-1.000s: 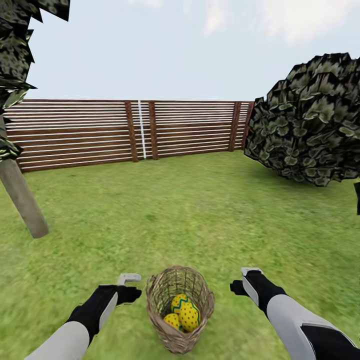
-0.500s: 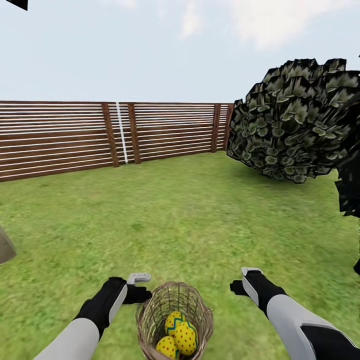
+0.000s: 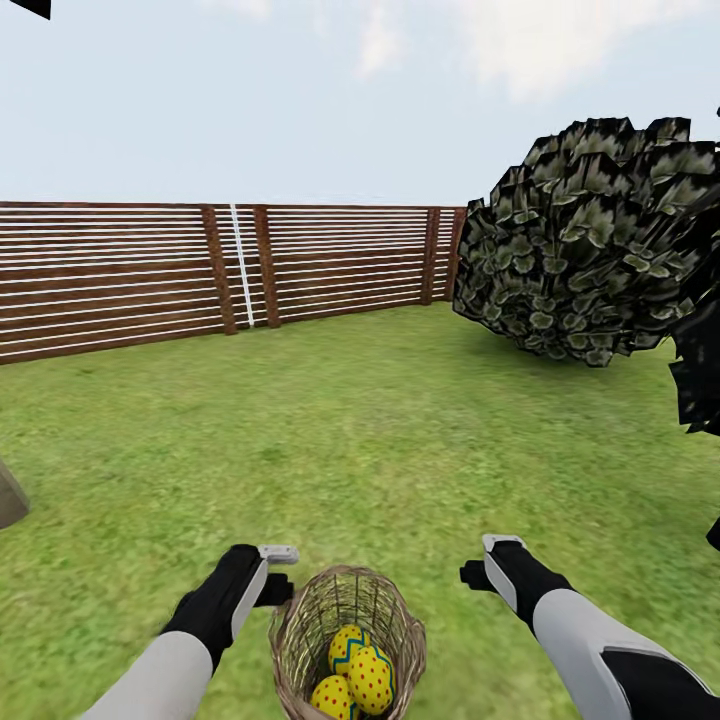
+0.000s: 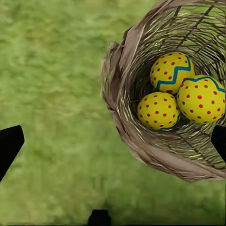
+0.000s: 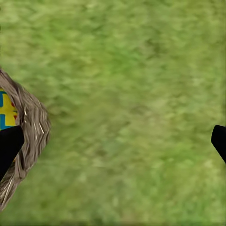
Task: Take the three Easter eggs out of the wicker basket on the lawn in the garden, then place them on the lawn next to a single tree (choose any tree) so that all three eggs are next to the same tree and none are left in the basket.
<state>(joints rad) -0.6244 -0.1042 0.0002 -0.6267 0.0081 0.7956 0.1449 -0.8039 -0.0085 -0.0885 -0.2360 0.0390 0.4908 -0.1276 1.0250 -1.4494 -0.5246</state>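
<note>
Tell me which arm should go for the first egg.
Left, probably. The left end effector sits right beside the wicker basket, and its wrist view looks onto all three Easter eggs. The right end effector stands farther off over the lawn.

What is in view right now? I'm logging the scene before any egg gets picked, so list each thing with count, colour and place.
Easter eggs: three, yellow with red dots and blue zigzag, all inside the basket.
wicker basket: one, brown, on the grass between the two arms.
lawn: one, mottled green, from the robot out to the fence.
fence: one, brown horizontal slats, along the far edge of the lawn.
foliage: one big mass, dark blotched pale green, far right.
trunk: one, grey-brown, just a bit at the left edge.
sky: pale blue with white clouds.
left gripper: one, black, open, beside the basket rim.
right gripper: one, black, open, over bare grass, apart from the basket.
</note>
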